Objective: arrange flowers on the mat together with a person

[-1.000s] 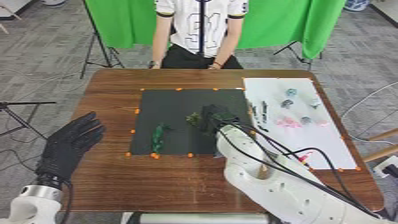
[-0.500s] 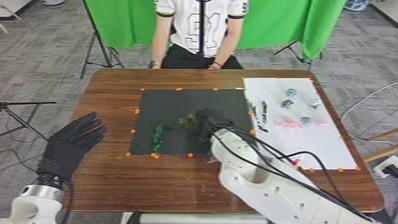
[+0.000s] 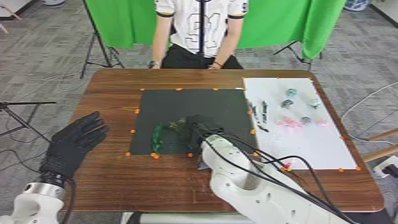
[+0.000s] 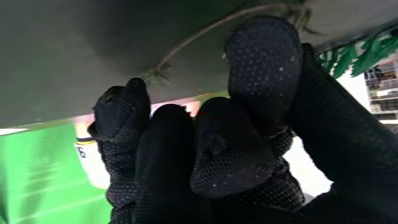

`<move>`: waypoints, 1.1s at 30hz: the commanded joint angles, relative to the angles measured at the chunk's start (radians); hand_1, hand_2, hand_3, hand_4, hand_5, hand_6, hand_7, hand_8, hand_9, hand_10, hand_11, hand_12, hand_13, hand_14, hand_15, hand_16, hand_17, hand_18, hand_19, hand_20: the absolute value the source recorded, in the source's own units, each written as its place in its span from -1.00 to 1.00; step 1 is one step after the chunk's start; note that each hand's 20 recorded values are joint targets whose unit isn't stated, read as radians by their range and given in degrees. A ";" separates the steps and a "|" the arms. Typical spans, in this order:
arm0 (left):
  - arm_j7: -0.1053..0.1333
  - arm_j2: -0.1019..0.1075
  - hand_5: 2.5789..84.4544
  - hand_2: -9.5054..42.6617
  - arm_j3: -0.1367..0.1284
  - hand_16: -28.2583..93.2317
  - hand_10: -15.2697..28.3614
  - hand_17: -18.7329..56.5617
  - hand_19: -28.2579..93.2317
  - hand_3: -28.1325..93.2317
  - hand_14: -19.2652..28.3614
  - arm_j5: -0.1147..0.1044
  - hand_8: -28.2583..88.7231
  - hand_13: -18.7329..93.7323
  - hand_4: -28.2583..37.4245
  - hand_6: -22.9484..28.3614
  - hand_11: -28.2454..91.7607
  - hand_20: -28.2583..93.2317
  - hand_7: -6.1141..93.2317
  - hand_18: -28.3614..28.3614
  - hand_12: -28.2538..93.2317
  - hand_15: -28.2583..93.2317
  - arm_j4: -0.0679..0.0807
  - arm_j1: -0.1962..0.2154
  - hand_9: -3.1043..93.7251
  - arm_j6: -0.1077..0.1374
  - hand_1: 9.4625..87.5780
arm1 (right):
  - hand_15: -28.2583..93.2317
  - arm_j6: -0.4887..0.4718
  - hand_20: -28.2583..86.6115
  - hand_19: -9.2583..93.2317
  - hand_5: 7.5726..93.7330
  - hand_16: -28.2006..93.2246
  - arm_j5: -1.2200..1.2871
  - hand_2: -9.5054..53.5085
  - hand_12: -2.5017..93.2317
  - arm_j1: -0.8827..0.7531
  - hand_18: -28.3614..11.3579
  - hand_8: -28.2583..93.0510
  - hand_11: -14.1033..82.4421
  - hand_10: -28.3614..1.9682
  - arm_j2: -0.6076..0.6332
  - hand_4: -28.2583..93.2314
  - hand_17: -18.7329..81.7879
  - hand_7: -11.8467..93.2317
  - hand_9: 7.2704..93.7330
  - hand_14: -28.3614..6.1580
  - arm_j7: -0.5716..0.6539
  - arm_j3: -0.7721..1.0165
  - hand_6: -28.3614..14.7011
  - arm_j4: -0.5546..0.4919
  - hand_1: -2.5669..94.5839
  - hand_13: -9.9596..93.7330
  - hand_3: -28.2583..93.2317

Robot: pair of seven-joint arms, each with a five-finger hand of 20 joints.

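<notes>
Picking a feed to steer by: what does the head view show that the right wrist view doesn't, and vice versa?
Head view: the left hand, left of the mat, and pink flowers on the white sheet.
Right wrist view: a thin, curved brown stem.
Both: the right hand, the mat and green leaves.

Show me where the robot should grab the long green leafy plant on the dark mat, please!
Probably around its middle, coming down from above with thumb and fingers on its two long sides. The leafy plant lies long and narrow on the mat, and the right hand is just to its right.
</notes>
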 commanded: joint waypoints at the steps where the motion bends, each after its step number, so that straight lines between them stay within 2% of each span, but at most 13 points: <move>1: -0.016 -0.004 -0.07 -0.54 0.002 -0.56 0.35 -0.70 0.25 0.66 0.48 0.008 -0.67 -0.19 -0.75 0.14 -0.08 -0.37 -0.52 0.72 -0.33 0.07 0.008 0.006 -0.24 -0.011 -0.53 | 0.94 -0.004 0.03 1.00 0.90 -0.03 -0.004 -0.65 -0.20 -0.012 -0.71 -0.68 0.69 0.33 -0.003 -0.77 0.31 0.36 1.00 0.13 0.012 -0.001 0.44 0.012 -0.37 0.88 0.87; 7: -0.021 -0.006 -0.07 -0.54 0.002 -0.56 0.35 -0.70 0.25 0.66 0.48 0.011 -0.67 -0.19 -0.75 0.14 -0.08 -0.37 -0.52 0.72 -0.33 0.07 0.009 0.002 -0.24 -0.016 -0.53 | 0.94 -0.002 0.03 1.00 0.92 -0.03 0.003 -0.64 -0.21 -0.018 -0.71 -0.68 0.69 0.30 0.001 -0.85 0.31 0.35 1.00 0.13 0.009 0.006 0.45 0.004 -0.43 0.88 0.81; 16: -0.014 -0.001 -0.07 -0.54 0.002 -0.56 0.36 -0.70 0.25 0.66 0.48 0.007 -0.67 -0.19 -0.75 0.14 -0.08 -0.37 -0.52 0.72 -0.33 0.07 0.007 0.007 -0.24 -0.014 -0.53 | 0.94 0.003 0.04 1.00 0.93 -0.03 -0.009 -0.57 -0.21 -0.028 -0.72 -0.68 0.69 0.30 0.008 -0.90 0.31 0.34 1.00 0.12 0.000 0.045 0.44 -0.047 -0.53 0.88 0.76; 23: -0.010 -0.006 -0.07 -0.54 -0.001 -0.56 0.35 -0.70 0.25 0.66 0.48 0.007 -0.67 -0.19 -0.75 0.14 -0.08 -0.37 -0.52 0.72 -0.33 0.07 0.005 0.012 -0.24 -0.013 -0.53 | 0.94 0.032 0.05 1.00 0.93 -0.03 0.035 -0.48 -0.21 -0.073 -0.74 -0.67 0.68 0.29 0.050 -0.91 0.31 0.33 1.00 0.12 -0.022 0.153 0.43 -0.162 -0.58 0.88 0.74; 25: -0.005 -0.006 -0.07 -0.54 -0.006 -0.56 0.35 -0.70 0.25 0.66 0.48 0.007 -0.67 -0.19 -0.75 0.13 -0.08 -0.37 -0.52 0.72 -0.33 0.07 0.002 0.019 -0.24 -0.008 -0.53 | 0.93 0.016 0.04 1.00 0.92 -0.03 0.109 -0.47 -0.20 -0.110 -0.73 -0.67 0.67 0.27 0.060 -0.91 0.30 0.32 1.00 0.10 -0.065 0.233 0.42 -0.199 -0.59 0.87 0.74; 28: 0.001 -0.011 -0.07 -0.54 -0.010 -0.56 0.35 -0.70 0.25 0.66 0.48 0.005 -0.67 -0.19 -0.75 0.14 -0.08 -0.37 -0.52 0.72 -0.33 0.07 -0.001 0.024 -0.24 -0.007 -0.53 | 0.89 0.086 0.00 0.91 0.89 -0.03 0.302 -0.37 -0.21 -0.199 -0.71 -0.68 0.59 0.14 0.105 -0.89 0.19 0.21 0.94 -0.01 -0.153 0.370 0.36 -0.260 -0.57 0.80 0.73; 29: 0.003 -0.012 -0.07 -0.54 -0.011 -0.56 0.35 -0.70 0.25 0.66 0.48 0.006 -0.67 -0.19 -0.75 0.14 -0.08 -0.37 -0.52 0.72 -0.33 0.07 -0.002 0.025 -0.24 -0.007 -0.53 | 0.87 0.141 -0.01 0.88 0.86 -0.03 0.330 -0.35 -0.22 -0.221 -0.70 -0.69 0.56 0.09 0.132 -0.89 0.15 0.18 0.90 -0.04 -0.155 0.392 0.33 -0.275 -0.56 0.77 0.73; 30: 0.007 -0.013 -0.07 -0.54 -0.013 -0.56 0.35 -0.70 0.25 0.66 0.48 0.006 -0.67 -0.19 -0.75 0.14 -0.08 -0.37 -0.52 0.72 -0.33 0.07 -0.003 0.027 -0.24 -0.007 -0.53 | 0.84 0.150 -0.02 0.81 0.80 -0.04 0.373 -0.34 -0.23 -0.271 -0.66 -0.69 0.51 0.04 0.151 -0.88 0.07 0.13 0.84 -0.08 -0.239 0.455 0.28 -0.284 -0.54 0.70 0.72; 32: 0.011 -0.015 -0.07 -0.54 -0.017 -0.56 0.35 -0.70 0.25 0.66 0.48 0.006 -0.67 -0.19 -0.75 0.14 -0.08 -0.37 -0.52 0.72 -0.33 0.07 -0.008 0.034 -0.24 0.000 -0.53 | 0.79 0.045 0.00 0.71 0.67 -0.06 0.607 -0.34 -0.24 -0.375 -0.63 -0.70 0.44 -0.01 0.166 -0.87 -0.04 0.06 0.71 -0.13 -0.398 0.629 0.23 -0.297 -0.53 0.57 0.74; 33: 0.014 -0.016 -0.07 -0.54 -0.020 -0.56 0.35 -0.70 0.25 0.66 0.48 0.006 -0.67 -0.19 -0.75 0.14 -0.08 -0.37 -0.52 0.72 -0.33 0.07 -0.010 0.036 -0.24 0.001 -0.53 | 0.73 0.000 0.01 0.58 0.51 -0.09 0.751 -0.36 -0.28 -0.422 -0.63 -0.70 0.37 -0.06 0.173 -0.86 -0.13 -0.01 0.54 -0.16 -0.473 0.703 0.18 -0.289 -0.54 0.44 0.76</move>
